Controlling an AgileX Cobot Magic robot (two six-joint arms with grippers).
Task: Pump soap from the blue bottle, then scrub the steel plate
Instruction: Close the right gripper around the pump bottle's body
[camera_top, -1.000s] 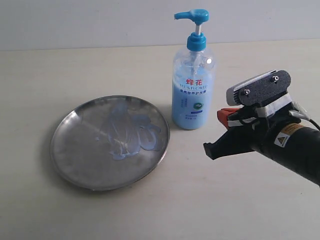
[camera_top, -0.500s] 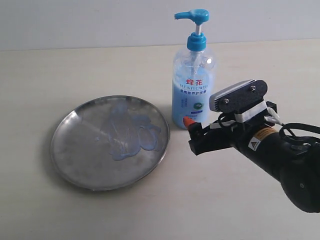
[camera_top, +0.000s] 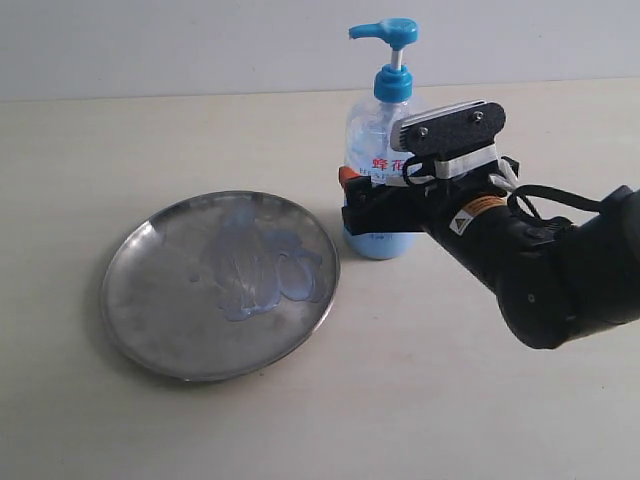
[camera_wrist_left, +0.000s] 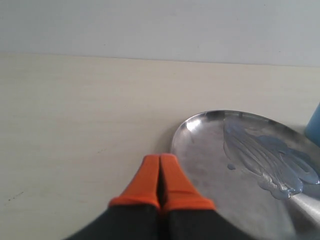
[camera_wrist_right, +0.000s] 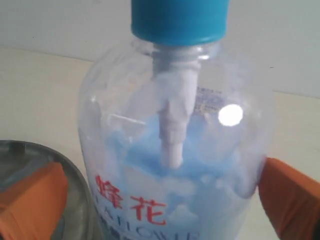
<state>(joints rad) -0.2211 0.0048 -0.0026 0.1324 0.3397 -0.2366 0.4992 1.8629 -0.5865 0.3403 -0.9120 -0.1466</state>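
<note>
The blue bottle stands upright just right of the steel plate, its blue pump head up. Pale blue soap lies smeared across the plate's middle. My right gripper is open, with one orange finger on each side of the bottle's body. The right wrist view shows its fingers at the bottle's flanks; I cannot tell whether they touch it. My left gripper is shut on nothing, hovering near the plate's rim. Soap shows there too.
Plate and bottle stand on a pale beige tabletop with a grey wall behind. The right arm's black body reaches in from the right. A sliver of the bottle shows at the edge of the left wrist view.
My right gripper has travelled left and toward the bottle, from the open table at the right to a spot straddling the bottle's body. Plate and bottle have not moved.
</note>
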